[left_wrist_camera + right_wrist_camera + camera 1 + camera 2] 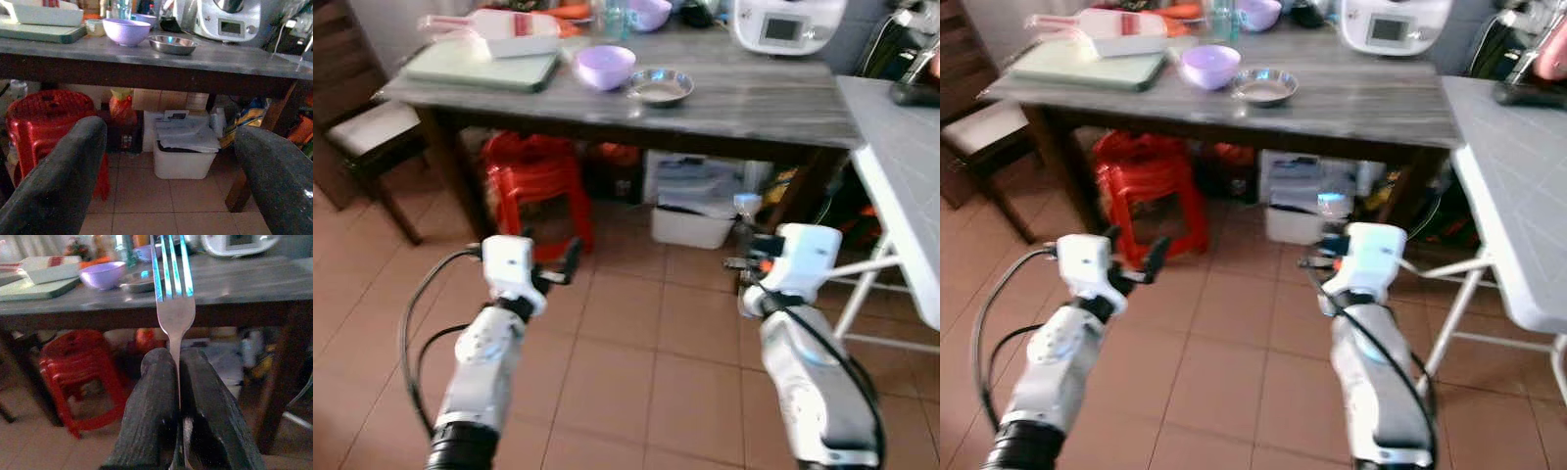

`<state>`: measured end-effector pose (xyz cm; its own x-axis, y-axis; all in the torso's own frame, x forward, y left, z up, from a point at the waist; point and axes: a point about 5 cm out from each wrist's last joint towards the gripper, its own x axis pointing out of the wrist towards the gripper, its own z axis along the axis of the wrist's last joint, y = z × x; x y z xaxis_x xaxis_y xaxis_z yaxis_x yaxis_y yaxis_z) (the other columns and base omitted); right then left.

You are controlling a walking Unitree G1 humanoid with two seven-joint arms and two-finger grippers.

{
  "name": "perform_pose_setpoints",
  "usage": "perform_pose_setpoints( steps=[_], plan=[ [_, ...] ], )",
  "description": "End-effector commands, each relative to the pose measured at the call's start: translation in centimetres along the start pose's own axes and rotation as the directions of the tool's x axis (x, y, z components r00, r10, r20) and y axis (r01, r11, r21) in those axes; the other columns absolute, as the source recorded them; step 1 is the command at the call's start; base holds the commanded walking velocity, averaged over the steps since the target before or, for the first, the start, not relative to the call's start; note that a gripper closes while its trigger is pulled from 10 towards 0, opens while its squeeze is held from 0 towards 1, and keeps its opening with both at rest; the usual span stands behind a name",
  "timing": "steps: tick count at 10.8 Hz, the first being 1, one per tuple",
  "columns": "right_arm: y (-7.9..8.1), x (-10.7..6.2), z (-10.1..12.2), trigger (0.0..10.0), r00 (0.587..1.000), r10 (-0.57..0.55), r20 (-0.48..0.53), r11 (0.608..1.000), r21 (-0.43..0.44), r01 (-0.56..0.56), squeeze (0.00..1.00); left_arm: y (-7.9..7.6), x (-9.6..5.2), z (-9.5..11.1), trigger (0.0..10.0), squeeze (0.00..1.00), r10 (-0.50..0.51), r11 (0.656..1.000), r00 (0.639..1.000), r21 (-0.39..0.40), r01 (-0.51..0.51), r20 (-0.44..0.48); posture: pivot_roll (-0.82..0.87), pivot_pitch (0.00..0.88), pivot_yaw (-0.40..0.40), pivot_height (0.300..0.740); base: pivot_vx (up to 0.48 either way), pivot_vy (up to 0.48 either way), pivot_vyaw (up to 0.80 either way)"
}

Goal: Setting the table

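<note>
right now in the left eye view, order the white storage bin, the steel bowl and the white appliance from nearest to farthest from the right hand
From the right hand, which is shut on a fork:
1. White storage bin: on the floor under the table, just ahead of the hand.
2. Steel bowl: on the tabletop near its front edge, beside the purple bowl.
3. White appliance: at the table's back, farthest.

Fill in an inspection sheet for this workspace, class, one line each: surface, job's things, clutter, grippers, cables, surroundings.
Surface: grey wooden table, ahead of the robot.
Job's things: fork, tines up; purple bowl and steel dish side by side on the table.
Clutter: green board, white tray, white appliance.
Grippers: left gripper open, holding nothing; right gripper shut on the fork.
Cables: black cable looping beside the left arm.
Surroundings: red stool and white bin under the table; tiled floor.
</note>
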<state>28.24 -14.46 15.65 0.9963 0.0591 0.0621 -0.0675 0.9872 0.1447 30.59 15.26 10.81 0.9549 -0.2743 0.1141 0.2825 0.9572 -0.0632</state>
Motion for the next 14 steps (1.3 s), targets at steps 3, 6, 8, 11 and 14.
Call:
perform_pose_setpoints(
  steps=[3, 6, 8, 11, 14],
  plan=[
    [-0.69, 0.01, 0.53, 10.0, 0.999, -0.031, 0.025, 0.999, -0.007, 0.031, 0.0, -1.05, 0.4, 0.11, 10.0, 0.0, -0.037, 0.999, 0.999, -0.009, 0.037, 0.006, 0.04, 0.073, -0.01, 0.74, 0.454, 0.0, 0.59],
    [-0.7, -0.01, 0.53, 10.0, 0.999, -0.035, 0.025, 0.999, -0.006, 0.035, 0.0, -1.16, 0.46, 0.13, 10.0, 0.0, -0.041, 0.999, 0.999, -0.012, 0.042, 0.006, 0.04, 0.076, -0.01, 0.74, 0.458, 0.0, 0.0],
    [-0.7, 0.04, 0.52, 10.0, 0.999, -0.042, 0.027, 0.999, 0.005, 0.041, 0.0, -1.3, 0.44, 0.08, 10.0, 0.0, -0.046, 0.999, 0.999, -0.014, 0.046, 0.004, 0.04, 0.075, -0.01, 0.74, 0.465, 0.0, 0.0],
    [-0.82, 0.09, 0.42, 10.0, 0.998, -0.053, 0.019, 0.998, 0.024, 0.053, 0.0, -1.44, 0.49, 0.05, 10.0, 0.0, -0.052, 0.998, 0.999, -0.019, 0.053, 0.003, 0.04, 0.074, -0.008, 0.74, 0.464, 0.0, -0.53],
    [-0.6, 0.15, 0.47, 10.0, 0.999, -0.039, 0.024, 0.999, 0.019, 0.039, 0.0, -1.54, 0.56, 0.01, 10.0, 0.0, -0.057, 0.998, 0.998, -0.018, 0.057, 0.001, 0.04, 0.071, -0.009, 0.74, 0.465, 0.0, 0.0]
  ],
)
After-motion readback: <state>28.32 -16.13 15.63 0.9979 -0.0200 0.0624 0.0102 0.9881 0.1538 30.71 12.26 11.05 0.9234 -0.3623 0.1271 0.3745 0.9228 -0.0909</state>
